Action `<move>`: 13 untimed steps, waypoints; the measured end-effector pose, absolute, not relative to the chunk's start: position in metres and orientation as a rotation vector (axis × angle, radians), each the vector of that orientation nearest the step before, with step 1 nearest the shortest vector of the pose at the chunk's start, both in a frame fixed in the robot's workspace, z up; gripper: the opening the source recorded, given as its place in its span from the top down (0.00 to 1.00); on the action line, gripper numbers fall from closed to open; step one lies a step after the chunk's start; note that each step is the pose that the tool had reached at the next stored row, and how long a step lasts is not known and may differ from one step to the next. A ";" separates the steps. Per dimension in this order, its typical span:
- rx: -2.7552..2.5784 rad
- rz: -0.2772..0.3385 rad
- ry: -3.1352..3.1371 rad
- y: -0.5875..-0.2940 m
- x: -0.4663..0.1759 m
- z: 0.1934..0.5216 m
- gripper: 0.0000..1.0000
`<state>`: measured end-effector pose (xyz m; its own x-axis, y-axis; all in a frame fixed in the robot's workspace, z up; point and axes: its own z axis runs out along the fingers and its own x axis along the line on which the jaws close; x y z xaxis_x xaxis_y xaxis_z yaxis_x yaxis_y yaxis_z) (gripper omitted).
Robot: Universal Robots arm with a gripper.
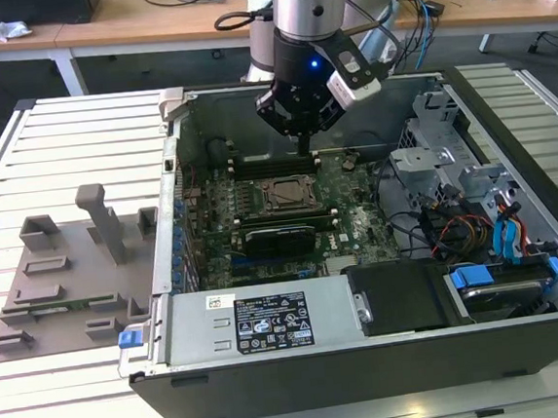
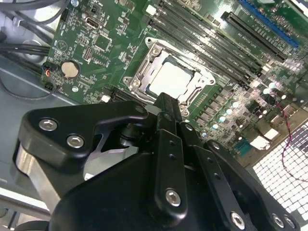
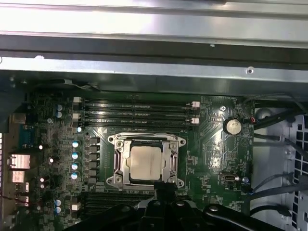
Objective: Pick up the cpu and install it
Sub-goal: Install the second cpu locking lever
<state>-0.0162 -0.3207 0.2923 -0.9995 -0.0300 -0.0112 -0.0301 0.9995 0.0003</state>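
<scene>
Now gripper (image 2: 166, 108) jaws closed, empty, above cpu (image 2: 172, 78) seated in socket frame (image 2: 139, 79).

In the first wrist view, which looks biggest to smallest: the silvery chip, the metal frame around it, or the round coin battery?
As they look in the first wrist view:
1. The metal frame, which surrounds the chip.
2. The silvery chip, seated inside that frame.
3. The coin battery, clearly the smallest.
All three sit on the same board, so nearness hardly skews this.
</scene>
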 end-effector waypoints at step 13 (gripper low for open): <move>-0.047 0.001 3.130 -0.338 -0.016 0.292 0.89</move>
<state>-0.0162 -0.3381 0.2918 -0.9995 -0.0300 -0.0112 -0.0301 0.9995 0.0002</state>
